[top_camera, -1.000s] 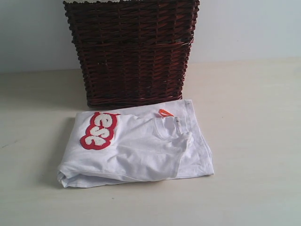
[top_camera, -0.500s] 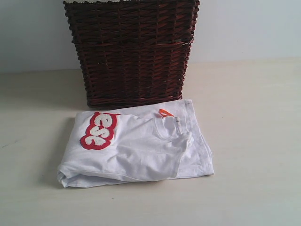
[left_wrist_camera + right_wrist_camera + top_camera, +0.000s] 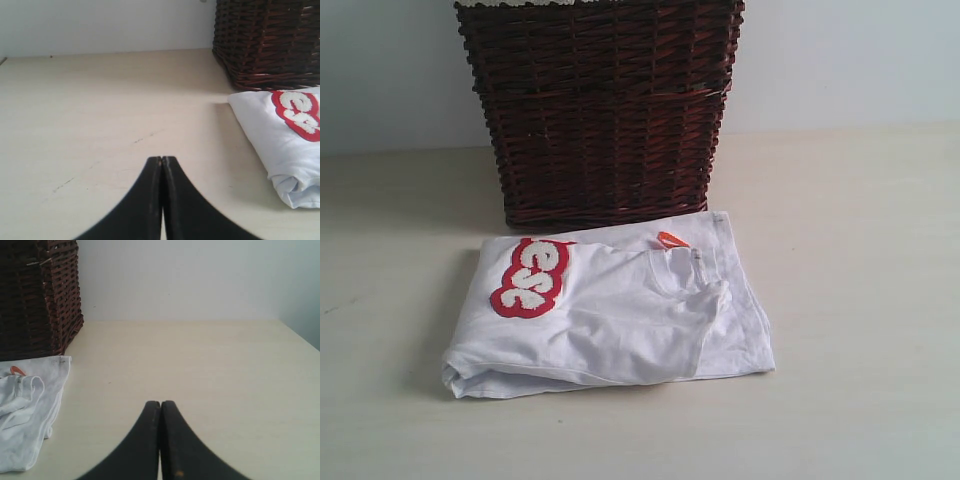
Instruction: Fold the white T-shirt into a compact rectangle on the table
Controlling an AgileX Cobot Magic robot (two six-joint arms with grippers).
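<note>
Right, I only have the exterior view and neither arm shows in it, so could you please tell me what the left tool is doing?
Observer: The left tool is shut and empty, pointing across the bare pale beige table, well apart from the folded white cotton T-shirt.
Operator: Thank you. And the right tool?
Observer: The right tool is shut and empty too, on the shirt's other side, the side with the small orange tag.
Operator: Is it touching the cloth?
Observer: No, a stretch of bare tabletop lies between them.

Closed right gripper (image 3: 160, 407) above table (image 3: 210, 370), T-shirt (image 3: 30, 410) beside.
</note>
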